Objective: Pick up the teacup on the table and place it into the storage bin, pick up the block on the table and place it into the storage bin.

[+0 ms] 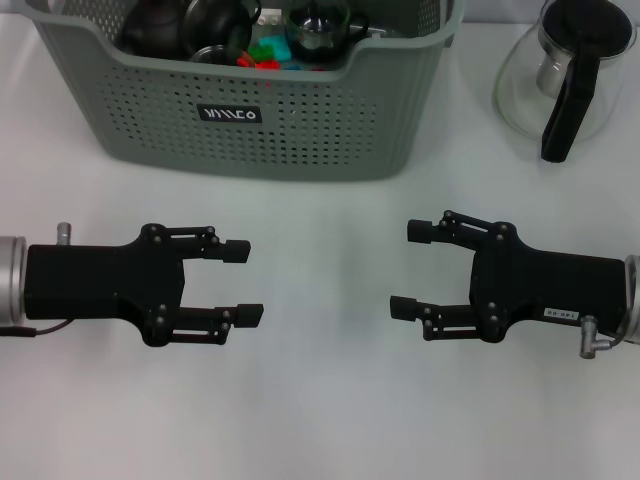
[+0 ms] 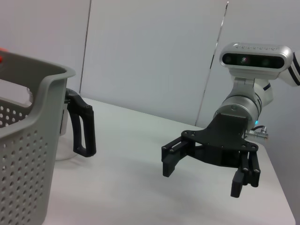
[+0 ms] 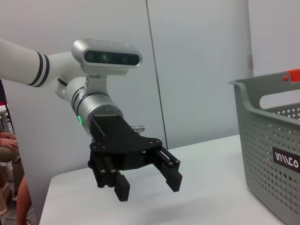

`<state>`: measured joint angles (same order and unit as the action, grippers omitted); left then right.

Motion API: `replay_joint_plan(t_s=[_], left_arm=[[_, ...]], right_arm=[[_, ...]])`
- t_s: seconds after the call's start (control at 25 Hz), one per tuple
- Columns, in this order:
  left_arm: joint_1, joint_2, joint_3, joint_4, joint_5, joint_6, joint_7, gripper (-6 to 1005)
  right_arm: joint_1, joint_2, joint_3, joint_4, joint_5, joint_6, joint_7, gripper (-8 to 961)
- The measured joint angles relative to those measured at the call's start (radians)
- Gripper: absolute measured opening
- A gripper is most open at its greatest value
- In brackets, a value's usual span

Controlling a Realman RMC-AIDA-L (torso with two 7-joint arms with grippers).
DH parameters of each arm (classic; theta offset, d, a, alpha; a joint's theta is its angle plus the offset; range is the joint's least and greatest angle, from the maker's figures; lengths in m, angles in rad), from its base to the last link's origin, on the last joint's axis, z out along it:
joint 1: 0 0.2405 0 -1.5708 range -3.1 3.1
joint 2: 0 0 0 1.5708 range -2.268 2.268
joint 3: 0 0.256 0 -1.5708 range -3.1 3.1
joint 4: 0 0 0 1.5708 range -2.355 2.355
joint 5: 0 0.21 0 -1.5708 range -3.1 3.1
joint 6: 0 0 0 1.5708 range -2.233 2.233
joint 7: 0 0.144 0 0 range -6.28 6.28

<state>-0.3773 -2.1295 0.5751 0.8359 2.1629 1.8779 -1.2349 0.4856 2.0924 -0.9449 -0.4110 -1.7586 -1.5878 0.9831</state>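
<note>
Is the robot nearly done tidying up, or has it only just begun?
It looks finished or close to it. The storage bin already holds dark teaware and coloured blocks, and I see no loose teacup or block on the table. The left gripper and right gripper hover open and empty in front of the bin. Only a glass teapot stands beside it.

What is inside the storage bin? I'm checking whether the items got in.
The storage bin holds dark teaware and small colored blocks; its walls hide anything lower down.
</note>
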Motion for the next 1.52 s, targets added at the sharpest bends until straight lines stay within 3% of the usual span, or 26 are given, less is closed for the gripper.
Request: replay_joint_plan(t_s=[1.52], left_arm=[[-0.003,0.002,-0.008,0.000,0.001,-0.023,0.006,732]], right_arm=[[0.002,0.001,0.000,0.000,-0.003,0.000,0.001,946]])
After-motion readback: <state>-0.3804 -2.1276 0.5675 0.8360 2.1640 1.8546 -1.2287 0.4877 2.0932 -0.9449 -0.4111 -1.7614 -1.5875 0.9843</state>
